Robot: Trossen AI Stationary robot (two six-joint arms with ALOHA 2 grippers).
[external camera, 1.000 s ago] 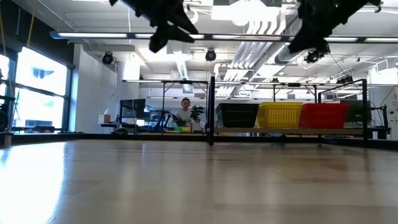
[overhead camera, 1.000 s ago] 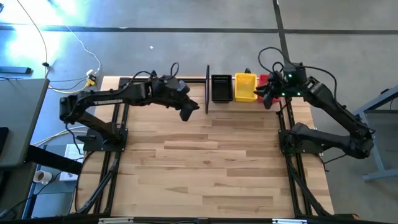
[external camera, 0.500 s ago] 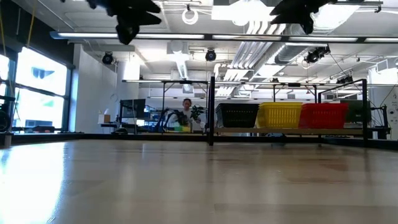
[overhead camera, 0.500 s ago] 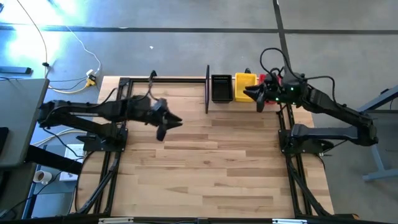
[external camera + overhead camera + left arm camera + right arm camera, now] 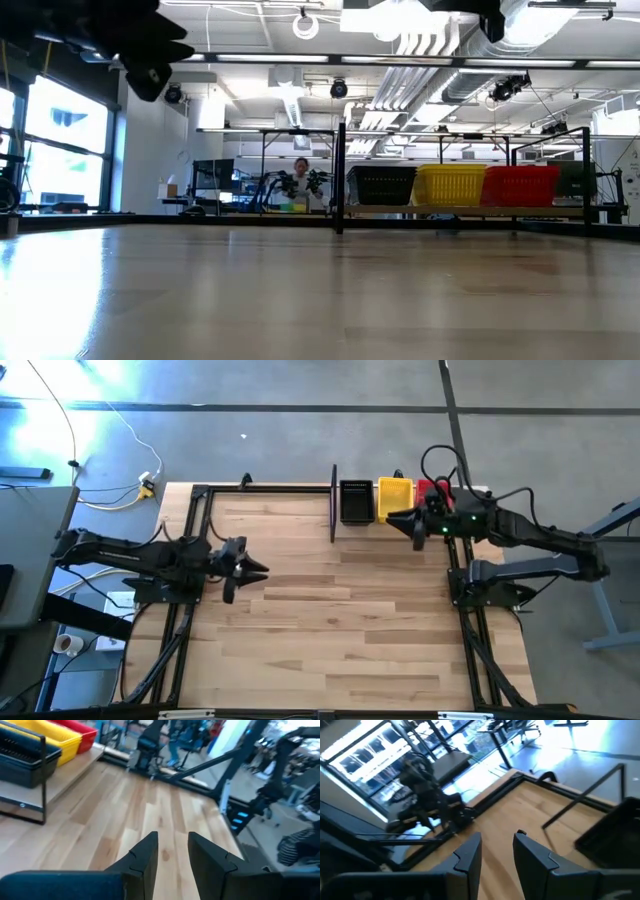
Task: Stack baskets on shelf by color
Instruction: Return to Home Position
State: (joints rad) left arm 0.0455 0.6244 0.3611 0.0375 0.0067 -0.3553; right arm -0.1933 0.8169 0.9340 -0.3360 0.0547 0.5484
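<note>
Three baskets stand side by side on the shelf (image 5: 333,503) at the table's far edge: black (image 5: 356,502), yellow (image 5: 393,499) and red (image 5: 428,489). In the low view they sit in a row, black (image 5: 381,185), yellow (image 5: 450,185), red (image 5: 521,185), resting by their bottoms on the shelf's base. My left gripper (image 5: 250,568) hangs open over the table's left part, far from the shelf. My right gripper (image 5: 398,520) is open, in the air just near of the yellow basket. Neither holds anything.
The shelf's black upright post (image 5: 340,178) stands left of the black basket. The left wrist view shows the baskets (image 5: 30,755) off to one side across bare wood. A person (image 5: 298,180) sits far behind the table. Cables lie on the floor beyond the left side.
My left gripper has drawn back from near the shelf's post toward the table's left and near edges, its arm folding in. My right gripper has moved from beside the red basket toward the table's left, stopping near the yellow basket. The baskets have stayed put.
</note>
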